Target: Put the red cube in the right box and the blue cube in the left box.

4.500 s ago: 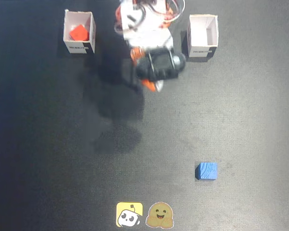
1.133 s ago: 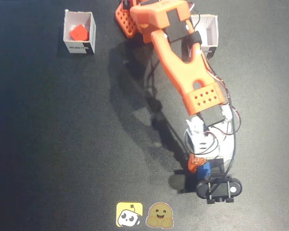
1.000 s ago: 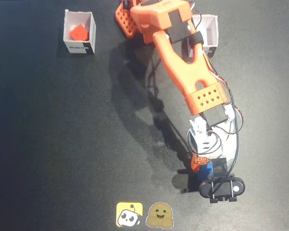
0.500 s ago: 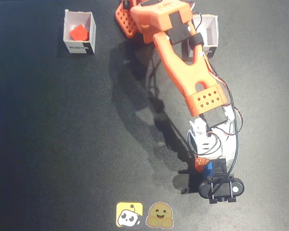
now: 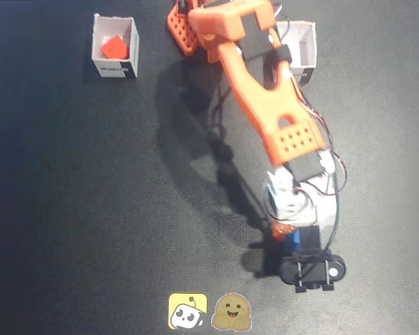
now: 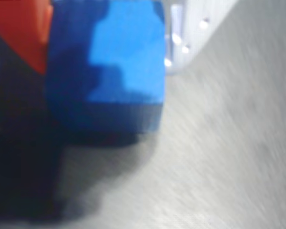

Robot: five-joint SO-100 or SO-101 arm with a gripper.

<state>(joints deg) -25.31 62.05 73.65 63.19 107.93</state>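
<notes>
Up at the top of the fixed view sit two white boxes: the left box (image 5: 115,47) has the red cube (image 5: 114,47) lying inside it, and the right box (image 5: 298,51) is half covered by the orange arm (image 5: 265,91), so what it holds can't be made out. The arm stretches right down the dark surface (image 5: 77,209) to the lower right, and there's the blue cube (image 5: 294,239), only a sliver of it showing between the wrist parts, close to the two stickers (image 5: 211,310) at the bottom edge. Over to the wrist view, blurry as it is: the cube (image 6: 119,67) fills the upper left, with the orange finger (image 6: 24,28) pressed against its left side and a pale, glinting finger (image 6: 178,38) tight on its right. So the fingers (image 6: 105,71) are closed onto the cube. Whether it's touching the surface or lifted, I can't tell.
</notes>
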